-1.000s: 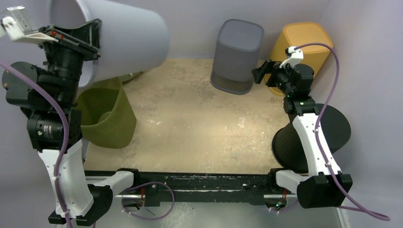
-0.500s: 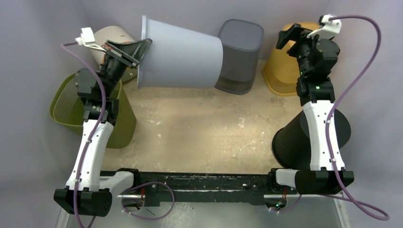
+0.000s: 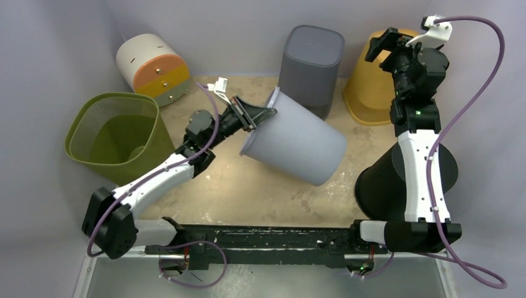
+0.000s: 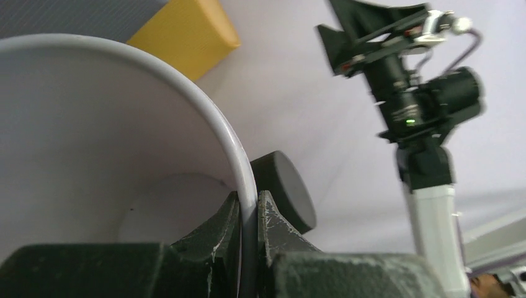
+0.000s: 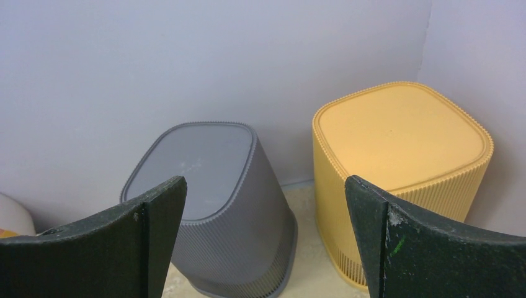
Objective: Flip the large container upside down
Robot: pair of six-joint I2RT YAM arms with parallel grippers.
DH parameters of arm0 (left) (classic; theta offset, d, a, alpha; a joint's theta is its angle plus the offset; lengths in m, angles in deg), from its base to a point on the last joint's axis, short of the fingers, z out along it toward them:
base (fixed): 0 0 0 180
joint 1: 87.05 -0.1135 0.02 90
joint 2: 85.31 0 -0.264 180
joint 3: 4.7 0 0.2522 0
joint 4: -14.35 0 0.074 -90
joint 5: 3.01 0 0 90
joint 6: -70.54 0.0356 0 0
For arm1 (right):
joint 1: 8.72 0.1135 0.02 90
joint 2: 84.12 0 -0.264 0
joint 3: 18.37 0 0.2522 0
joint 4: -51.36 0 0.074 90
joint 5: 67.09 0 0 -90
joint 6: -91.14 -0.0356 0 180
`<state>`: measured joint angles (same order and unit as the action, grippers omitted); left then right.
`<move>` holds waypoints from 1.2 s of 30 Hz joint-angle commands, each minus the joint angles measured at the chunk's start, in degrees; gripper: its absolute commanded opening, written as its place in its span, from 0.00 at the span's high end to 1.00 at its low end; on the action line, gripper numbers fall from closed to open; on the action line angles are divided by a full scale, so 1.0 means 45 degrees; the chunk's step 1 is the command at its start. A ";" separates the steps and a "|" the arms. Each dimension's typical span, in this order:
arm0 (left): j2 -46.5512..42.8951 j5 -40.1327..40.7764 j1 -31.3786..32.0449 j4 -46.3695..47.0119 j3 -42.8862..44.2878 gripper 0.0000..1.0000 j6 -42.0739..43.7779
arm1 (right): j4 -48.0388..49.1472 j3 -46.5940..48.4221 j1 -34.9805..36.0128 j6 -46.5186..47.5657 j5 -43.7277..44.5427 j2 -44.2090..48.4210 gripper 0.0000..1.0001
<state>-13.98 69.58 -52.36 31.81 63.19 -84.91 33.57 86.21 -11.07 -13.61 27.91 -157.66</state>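
Note:
The large light-grey container [image 3: 298, 141] is held tilted on its side in the air above the middle of the table, open mouth facing left, closed bottom toward the lower right. My left gripper [image 3: 257, 117] is shut on its rim; in the left wrist view the white rim [image 4: 245, 186] is pinched between the two fingers, one inside and one outside. My right gripper [image 3: 387, 43] is open and empty, held high at the back right above the yellow bin. In the right wrist view its fingers [image 5: 155, 230] frame the grey and yellow bins.
An olive mesh bin [image 3: 118, 139] stands upright at the left. A white, orange and yellow drum [image 3: 152, 65] lies at the back left. A dark grey bin [image 3: 310, 59] and a yellow bin [image 3: 366, 87] stand upside down at the back. A black bin [image 3: 381, 183] stands upside down at the right.
My left arm has swung down and right from high at the back left, carrying the container by its rim to the table's middle. The right arm has risen toward the back right.

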 commanded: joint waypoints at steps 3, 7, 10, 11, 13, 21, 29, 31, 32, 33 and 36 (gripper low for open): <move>0.1868 0.1066 0.0383 0.6625 -0.1790 1.00 -0.1695 | 0.0413 0.0156 -0.0305 0.0436 -0.0195 0.0210 0.00; 0.3377 0.0681 0.1038 0.8861 -0.1825 1.00 -0.2456 | 0.0423 0.0141 -0.0461 0.0440 -0.0269 0.0243 0.00; 0.4651 0.0678 0.1461 1.0649 -0.1842 1.00 -0.3635 | 0.0474 0.0035 -0.0546 0.0413 -0.0304 0.0284 0.00; 0.5086 0.0777 0.1488 1.1820 -0.1963 1.00 -0.4203 | 0.0484 -0.0012 -0.0585 0.0391 -0.0308 0.0287 0.00; 0.6040 0.1185 0.1476 1.4196 -0.2216 1.00 -0.5628 | 0.0486 -0.0055 -0.0620 0.0401 -0.0345 0.0303 0.00; 0.7323 0.1271 0.1678 1.5005 -0.0817 1.00 -0.7397 | 0.0615 -0.0304 -0.0726 0.0351 -0.0387 0.0326 0.00; 0.9288 0.1695 0.1695 1.5053 0.1239 1.00 -0.9857 | 0.0837 -0.0596 -0.0762 0.0227 -0.0621 0.0229 0.00; 0.9716 0.1590 0.1681 1.5044 0.1648 1.00 -1.0329 | 0.0870 -0.0683 -0.0767 0.0244 -0.0626 0.0238 0.00; 1.0008 0.1634 0.1664 1.5041 0.1634 1.00 -1.0603 | 0.0886 -0.0703 -0.0791 0.0246 -0.0639 0.0252 0.00; 1.0372 0.1658 0.1637 1.5052 0.1530 1.00 -1.0865 | 0.0895 -0.0720 -0.0792 0.0246 -0.0656 0.0244 0.00; 1.1293 0.1818 0.1365 1.5051 0.0767 1.00 -1.1079 | 0.0906 -0.0748 -0.0798 0.0182 -0.0788 0.0265 0.00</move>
<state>32.91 75.52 -45.14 86.39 67.82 -127.18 34.09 82.98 -14.33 -12.67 25.83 -157.61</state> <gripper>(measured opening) 0.069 0.997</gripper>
